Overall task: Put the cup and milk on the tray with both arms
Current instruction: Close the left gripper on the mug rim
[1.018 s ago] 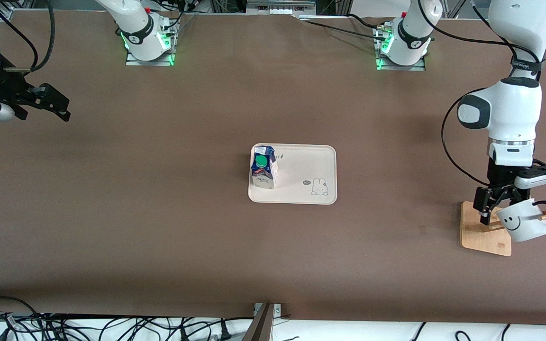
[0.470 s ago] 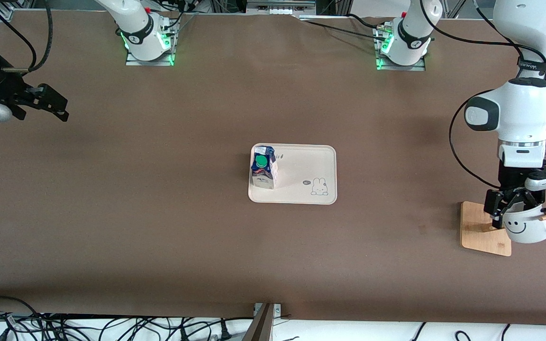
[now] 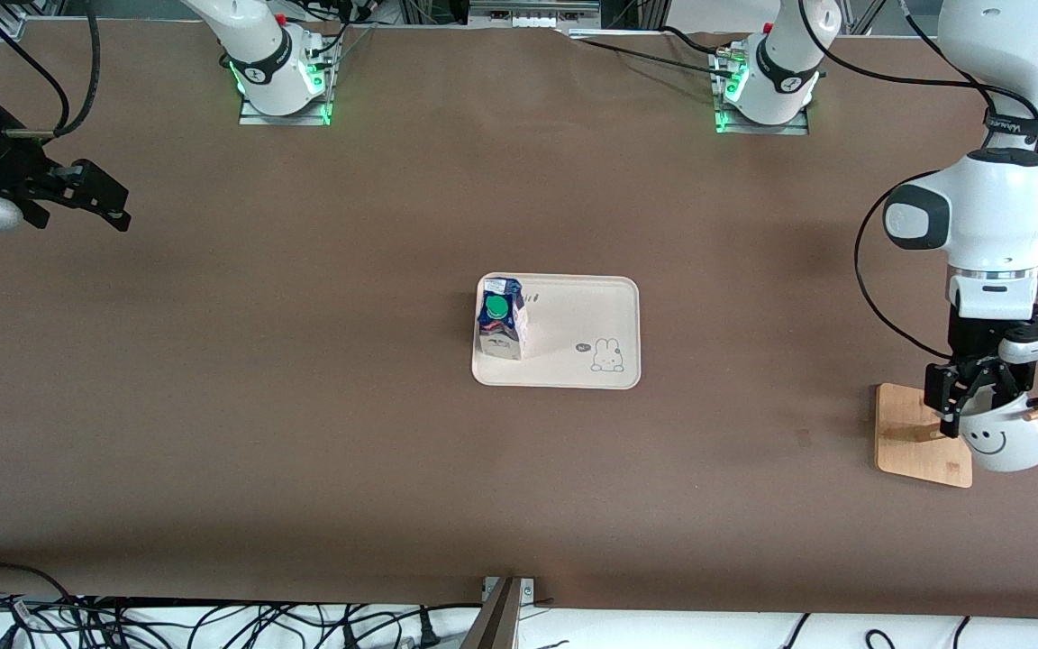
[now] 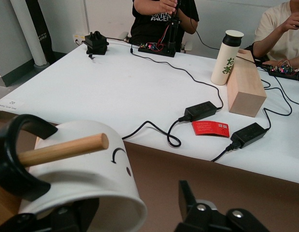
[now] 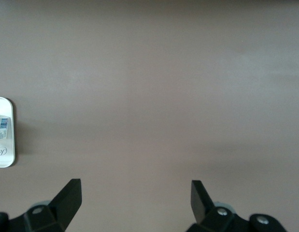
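The white smiley cup [image 3: 1006,442] hangs by its black handle [image 4: 14,159] on a wooden peg [image 4: 62,149] of the rack at the left arm's end of the table. My left gripper [image 3: 965,415] straddles the rim of the cup [image 4: 91,169]. One finger is inside the mouth and the other finger [image 4: 185,193] stands apart from the outer wall, so the left gripper [image 4: 135,203] is open. The milk [image 3: 501,326] stands upright on the cream tray [image 3: 582,315] at mid-table. My right gripper [image 3: 118,212] waits open over bare table at the right arm's end; its own view shows the right gripper [image 5: 135,186] empty.
The rack's square wooden base [image 3: 911,433] lies under the cup. A corner of the tray [image 5: 4,162] shows in the right wrist view. Past the table edge stands a white bench [image 4: 115,96] with cables, a bottle [image 4: 228,57] and a wooden box [image 4: 246,84].
The left gripper has shifted toward the left arm's end of the table, onto the cup's rim, and its jaws have narrowed. The cup has swung slightly on the peg. The right gripper barely moved.
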